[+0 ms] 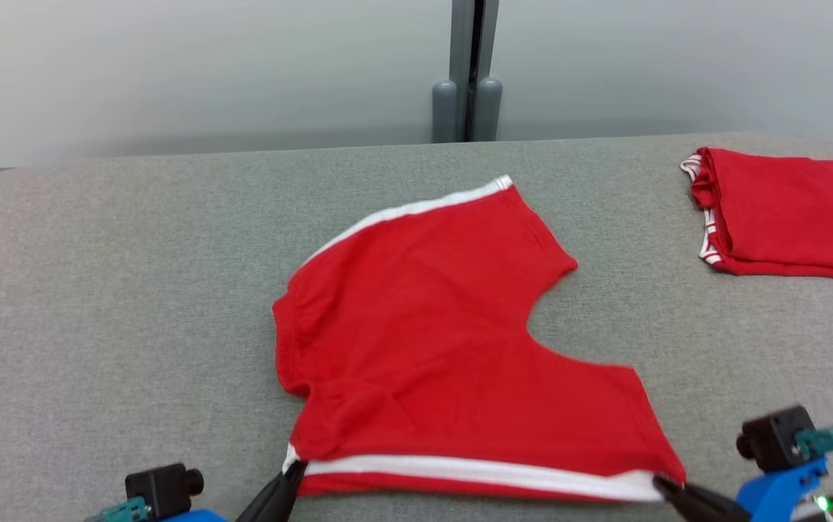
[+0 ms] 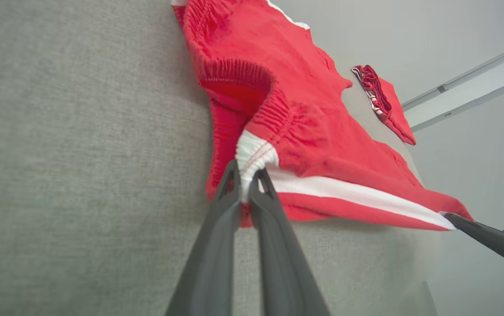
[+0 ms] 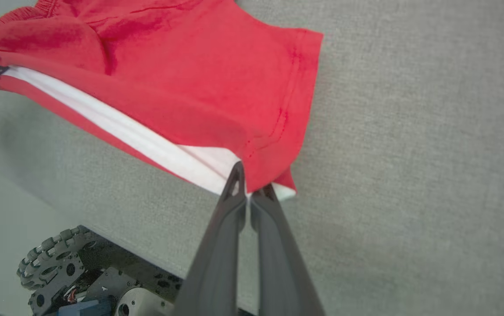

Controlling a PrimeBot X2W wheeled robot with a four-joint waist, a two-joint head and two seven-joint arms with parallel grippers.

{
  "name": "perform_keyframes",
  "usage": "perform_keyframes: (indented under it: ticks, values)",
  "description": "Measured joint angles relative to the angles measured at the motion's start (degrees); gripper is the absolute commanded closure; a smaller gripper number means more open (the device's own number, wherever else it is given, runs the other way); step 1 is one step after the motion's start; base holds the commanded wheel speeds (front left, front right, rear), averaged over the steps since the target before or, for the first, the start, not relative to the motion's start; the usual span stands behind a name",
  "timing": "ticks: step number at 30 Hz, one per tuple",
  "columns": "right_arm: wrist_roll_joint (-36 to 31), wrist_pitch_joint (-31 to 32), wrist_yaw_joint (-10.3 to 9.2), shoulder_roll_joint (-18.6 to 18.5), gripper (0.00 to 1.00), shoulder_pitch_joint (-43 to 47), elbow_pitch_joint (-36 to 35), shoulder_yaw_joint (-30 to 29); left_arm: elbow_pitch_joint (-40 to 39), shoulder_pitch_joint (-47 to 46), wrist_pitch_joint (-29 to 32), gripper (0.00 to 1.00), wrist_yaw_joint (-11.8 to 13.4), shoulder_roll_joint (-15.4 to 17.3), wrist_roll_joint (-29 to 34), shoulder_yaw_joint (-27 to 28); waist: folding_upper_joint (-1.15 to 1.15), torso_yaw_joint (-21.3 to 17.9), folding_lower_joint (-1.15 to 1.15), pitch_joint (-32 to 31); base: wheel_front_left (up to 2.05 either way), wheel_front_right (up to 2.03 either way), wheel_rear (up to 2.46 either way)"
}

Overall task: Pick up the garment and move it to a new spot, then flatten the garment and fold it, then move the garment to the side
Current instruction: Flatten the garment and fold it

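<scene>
The red garment (image 1: 452,341) lies spread in the middle of the grey table (image 1: 97,290); the left gripper (image 2: 246,175) is clamped on the waistband end of its near white stripe (image 1: 474,470), the right gripper (image 3: 248,186) on the leg-hem end. This looks like the start of the fold, so both arms should probably rise together at equal height, w/ the edge taut but not stretched, then carry it over to the far stripe (image 1: 416,210) w/o dragging the lower layer, approx. edge on edge.
</scene>
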Motion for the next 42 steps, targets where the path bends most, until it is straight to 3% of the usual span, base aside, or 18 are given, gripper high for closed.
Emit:
perform_keyframes:
  ticks: [6,9,13,24,34,42]
  values:
    - [-3.85,12.34,0.0,6.71,1.0,9.82,-12.67,-8.1,-11.59,6.38,5.81,1.0,6.37,4.5,-3.71,0.48,0.0,0.78,0.0,-0.11,0.0,0.0,0.0]
    - [-6.67,11.01,0.01,6.78,1.0,8.05,-17.52,-9.02,-16.27,6.97,4.99,1.0,8.48,4.69,-4.6,2.68,0.0,1.22,0.0,0.07,0.0,0.0,0.0]
    - [-9.18,6.47,0.0,4.11,1.0,1.1,-16.73,-7.38,-17.79,4.64,4.47,1.0,10.53,3.49,-3.1,2.79,0.0,1.67,0.0,0.17,0.0,0.0,0.0]
    - [-7.4,-2.8,-0.03,-2.57,1.0,-24.16,3.56,2.8,-7.92,-10.76,3.25,1.0,14.13,-3.76,0.1,3.86,0.0,3.62,0.01,2.7,0.0,0.0,0.0]
    - [-9.04,-10.0,-0.05,-1.66,1.0,-42.25,20.89,10.29,5.1,-23.02,4.04,1.0,15.29,-8.8,2.65,2.93,0.02,5.77,0.02,9.15,0.0,0.0,0.0]
    - [-11.51,-16.62,-0.05,-0.11,1.0,-49.59,32.83,12.98,13.3,-28.07,2.11,1.0,14.14,-12.14,4.02,2.02,0.02,7.08,0.02,12.54,0.0,0.0,0.0]
